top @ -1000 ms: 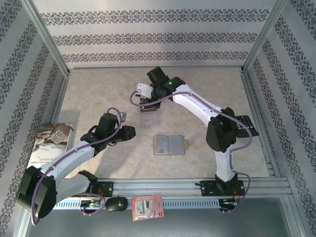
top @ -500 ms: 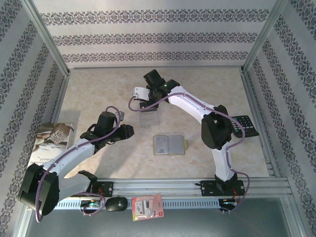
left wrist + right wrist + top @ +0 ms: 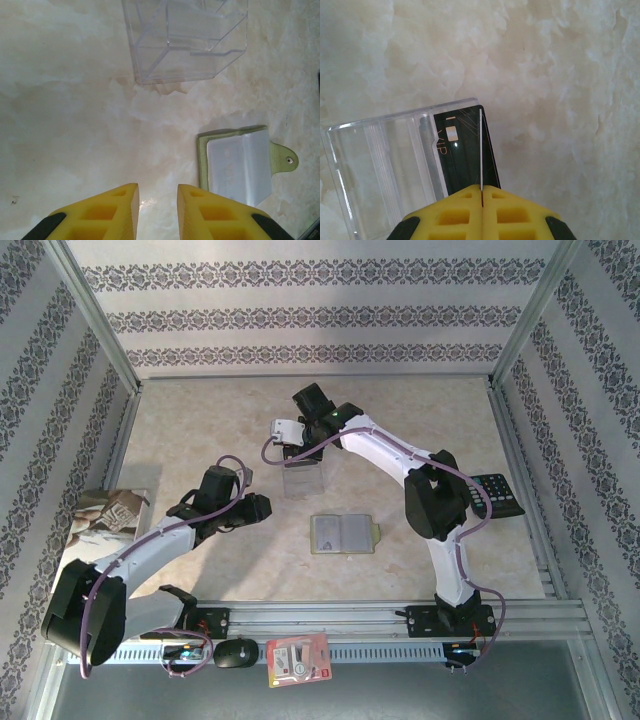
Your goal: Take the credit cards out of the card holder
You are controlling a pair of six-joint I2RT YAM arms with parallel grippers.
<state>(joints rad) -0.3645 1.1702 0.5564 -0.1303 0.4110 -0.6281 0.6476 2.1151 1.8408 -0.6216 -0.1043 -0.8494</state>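
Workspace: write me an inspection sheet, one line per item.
Surface: pale marbled table, no spills seen.
Job's things: card holder lies open and flat, pale pockets up; black credit card in the clear box; second card pinched by the right gripper above it.
Clutter: book at left, calculator at right, red-and-white packet at the near edge.
Grippers: left gripper slightly open, empty, above bare table; right gripper shut on the second card.
Cables: purple cables run along both arms; no snag seen.
Surroundings: patterned walls with metal frame posts.
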